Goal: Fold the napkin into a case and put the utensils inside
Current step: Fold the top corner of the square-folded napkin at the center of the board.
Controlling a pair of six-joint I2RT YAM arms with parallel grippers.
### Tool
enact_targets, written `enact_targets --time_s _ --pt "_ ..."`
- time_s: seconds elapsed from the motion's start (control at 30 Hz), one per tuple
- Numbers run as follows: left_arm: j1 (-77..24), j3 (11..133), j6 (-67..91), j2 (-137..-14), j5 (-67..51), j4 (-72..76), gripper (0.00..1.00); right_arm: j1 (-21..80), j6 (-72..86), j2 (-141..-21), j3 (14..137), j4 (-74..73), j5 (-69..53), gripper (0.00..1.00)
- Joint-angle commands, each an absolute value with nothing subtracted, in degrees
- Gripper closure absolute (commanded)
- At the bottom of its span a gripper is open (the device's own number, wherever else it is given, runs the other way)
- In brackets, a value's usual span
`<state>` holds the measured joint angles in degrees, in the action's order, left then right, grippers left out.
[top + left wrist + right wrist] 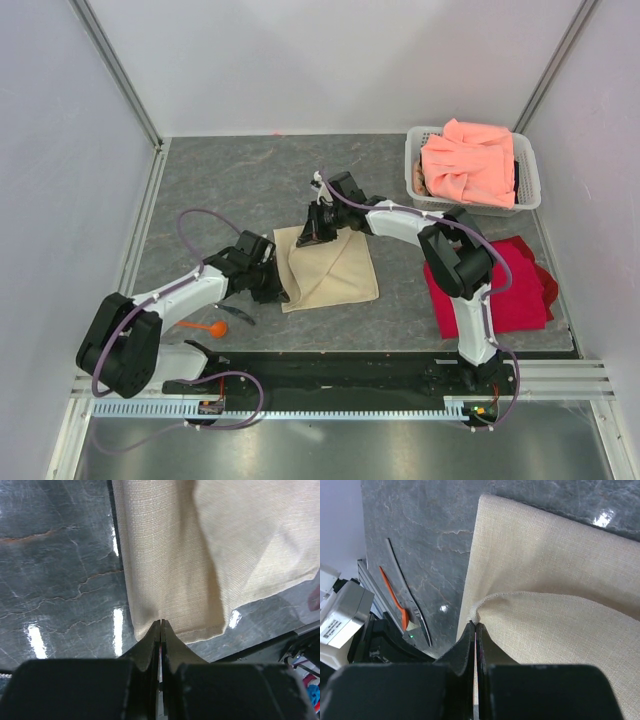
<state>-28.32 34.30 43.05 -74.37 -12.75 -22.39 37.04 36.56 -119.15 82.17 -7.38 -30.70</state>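
Top: napkin (330,270) lies part-folded between the arms. Left gripper (272,285) is low at its left edge, right gripper (318,232) at the far corner with the elbow bent. Spoon (205,326) sits near the left arm.
Left wrist: jaws pinch the hem.
Right wrist: jaws pinch a raised fold. Both edges should probably travel level, with the cloth kept taut.

Plain beige-tan napkin (335,268), orange spoon (205,327), red cloth (520,290), salmon-pink cloth (470,162) in white basket (470,207), grey veined table (240,180).

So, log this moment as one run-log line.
phase: folding | left gripper: shut on napkin edge | right gripper: shut on napkin fold | spoon: on table, not inserted
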Motion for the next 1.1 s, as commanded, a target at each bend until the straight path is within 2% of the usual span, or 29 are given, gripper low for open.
enact_targets --time_s 0.0,1.07 --pt "-28.21 33.14 45.35 -72.69 -14.33 -21.97 0.95 37.88 37.7 -120.93 86.13 -6.15 -32.43 1.0" --pt "-28.21 29.09 46.49 -71.1 -14.06 -20.92 0.95 38.32 43.15 -132.54 97.21 -2.46 -34.36 0.99"
